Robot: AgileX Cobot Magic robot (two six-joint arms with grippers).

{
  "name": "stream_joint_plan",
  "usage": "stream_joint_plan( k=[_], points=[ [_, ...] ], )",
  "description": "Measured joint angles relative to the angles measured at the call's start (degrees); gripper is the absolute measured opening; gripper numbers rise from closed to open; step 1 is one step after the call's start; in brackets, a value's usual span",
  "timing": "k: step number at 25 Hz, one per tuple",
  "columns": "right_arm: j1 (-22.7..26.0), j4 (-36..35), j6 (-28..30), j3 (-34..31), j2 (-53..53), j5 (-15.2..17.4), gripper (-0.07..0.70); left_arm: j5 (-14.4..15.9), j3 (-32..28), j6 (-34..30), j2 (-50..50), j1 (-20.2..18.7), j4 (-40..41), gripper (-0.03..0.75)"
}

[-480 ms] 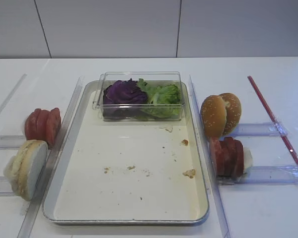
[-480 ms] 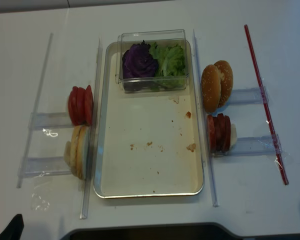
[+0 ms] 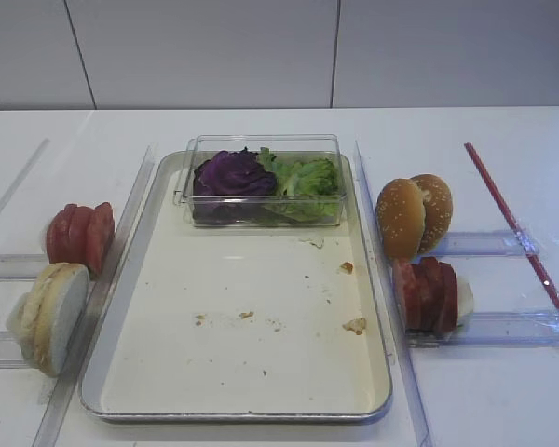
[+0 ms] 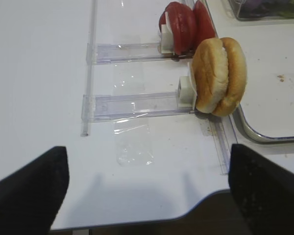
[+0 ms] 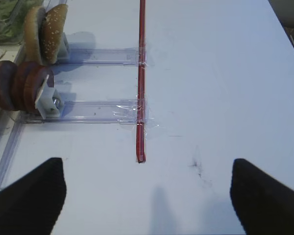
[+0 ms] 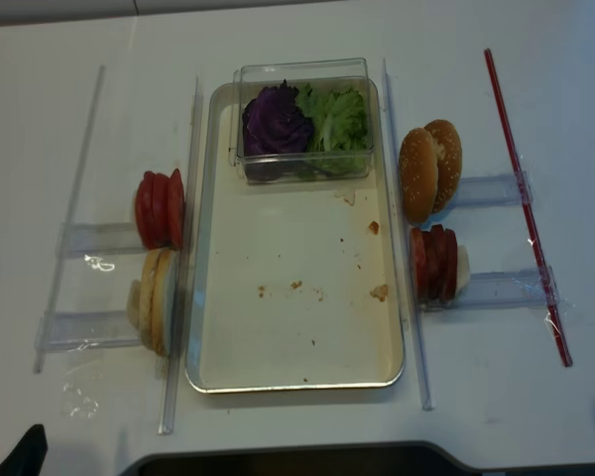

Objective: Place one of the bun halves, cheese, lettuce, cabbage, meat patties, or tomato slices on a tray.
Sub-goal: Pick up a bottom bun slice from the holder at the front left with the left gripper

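The metal tray (image 3: 233, 413) lies mid-table, its cream floor (image 6: 297, 347) bare but for crumbs. At its far end, a clear box holds purple cabbage (image 3: 231, 174) and green lettuce (image 3: 306, 177). The pale bun halves (image 3: 48, 317) stand on edge left of the tray, close ahead in the left wrist view (image 4: 218, 76). Tomato slices (image 3: 79, 235) stand behind them. Meat patties (image 3: 429, 293) stand right of the tray. I see no cheese. My left gripper (image 4: 147, 196) is open over the table's front edge. My right gripper (image 5: 147, 196) is open over bare table, right of the patties (image 5: 17, 84).
Sesame bun tops (image 3: 413, 214) stand on edge behind the patties. Clear plastic rails and holders (image 4: 137, 105) flank the tray on both sides. A red strip (image 5: 141, 88) is taped along the table at the right. The table's front edge (image 4: 225, 193) is near my left gripper.
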State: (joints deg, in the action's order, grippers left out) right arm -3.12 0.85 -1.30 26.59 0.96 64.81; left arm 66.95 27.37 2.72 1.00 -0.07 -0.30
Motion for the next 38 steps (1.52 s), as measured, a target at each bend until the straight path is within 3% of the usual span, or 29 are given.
stream_joint_plan(
  k=[38],
  points=[
    [0.0, 0.56, -0.63, 0.0, 0.0, 0.0, 0.699, 0.0, 0.0, -1.75, 0.0, 0.0, 0.0, 0.646]
  ],
)
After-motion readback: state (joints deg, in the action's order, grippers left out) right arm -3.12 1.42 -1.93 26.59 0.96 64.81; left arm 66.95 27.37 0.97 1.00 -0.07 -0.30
